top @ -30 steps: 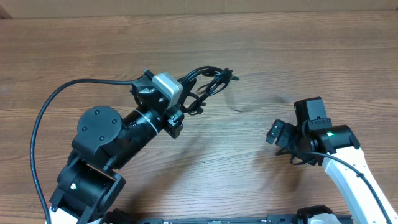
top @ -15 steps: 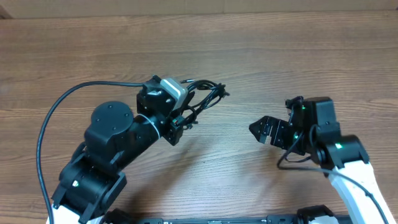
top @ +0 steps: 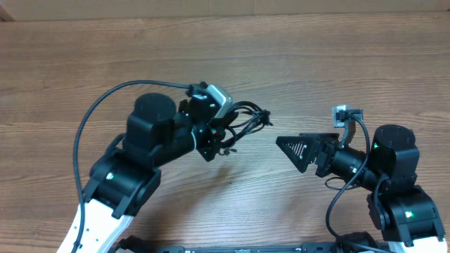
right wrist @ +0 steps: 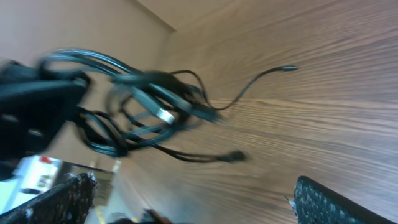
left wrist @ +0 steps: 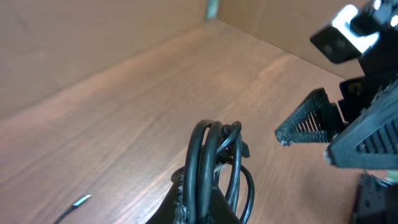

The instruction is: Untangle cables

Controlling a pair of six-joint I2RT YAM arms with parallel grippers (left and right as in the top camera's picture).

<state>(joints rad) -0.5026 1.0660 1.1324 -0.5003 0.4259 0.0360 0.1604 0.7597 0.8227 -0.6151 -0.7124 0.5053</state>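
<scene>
A tangled bunch of thin black cables (top: 246, 118) hangs above the wooden table, pinched in my left gripper (top: 225, 128), which is shut on it. The left wrist view shows several loops of the cables (left wrist: 214, 152) rising out of the left gripper (left wrist: 208, 213). A loose silvery plug end (left wrist: 81, 200) trails over the wood. My right gripper (top: 299, 149) is open, level with the bunch and a short way to its right, pointing at it. Seen from the right wrist, the cables (right wrist: 146, 93) dangle ahead of the wide-open right gripper (right wrist: 193, 202), with plug ends (right wrist: 235, 155) hanging free.
Brown wooden table (top: 337, 63) all around, with a cardboard wall (left wrist: 74, 37) along its far side. The left arm's thick black wire (top: 98, 112) arcs out on the left. The right arm's own wire (top: 344, 190) loops near its wrist.
My left arm has carried the cable bunch to the right. My right gripper has swung round to face left toward the bunch, staying open.
</scene>
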